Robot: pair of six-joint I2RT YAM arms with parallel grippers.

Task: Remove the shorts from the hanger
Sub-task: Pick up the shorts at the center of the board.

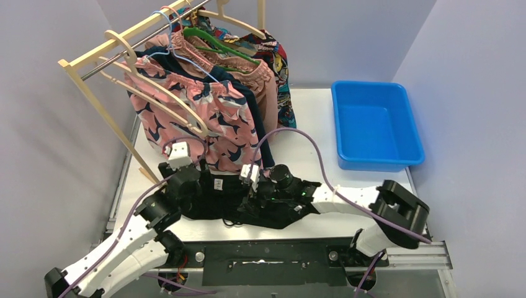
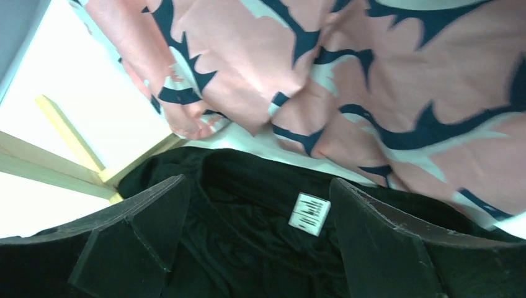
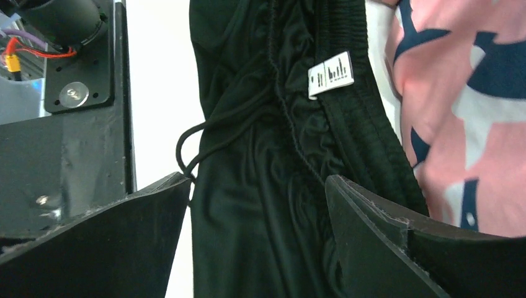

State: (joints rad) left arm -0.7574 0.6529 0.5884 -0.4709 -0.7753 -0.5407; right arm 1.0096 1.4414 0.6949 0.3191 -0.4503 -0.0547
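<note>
**White tabletop point(image 1: 310, 124): black shorts point(image 1: 229, 202) lying crumpled**

Black shorts rest on the tabletop, below pink printed shorts point(image 1: 217, 118) hung on the wooden rack point(image 1: 102, 113). Left tool point(image 2: 257, 183) and right tool point(image 3: 257, 179) hover over them, both spread, holding nothing. Fabric judged light, limp and slick. The gathered elastic waistband point(image 3: 360, 118) by the white label point(image 3: 330, 74) looks the best hold.

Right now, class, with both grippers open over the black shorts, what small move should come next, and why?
Probably close the right gripper on the black shorts: its open fingers are over the body of the shorts, and the shorts lie loose on the table, ready to be lifted away.
</note>
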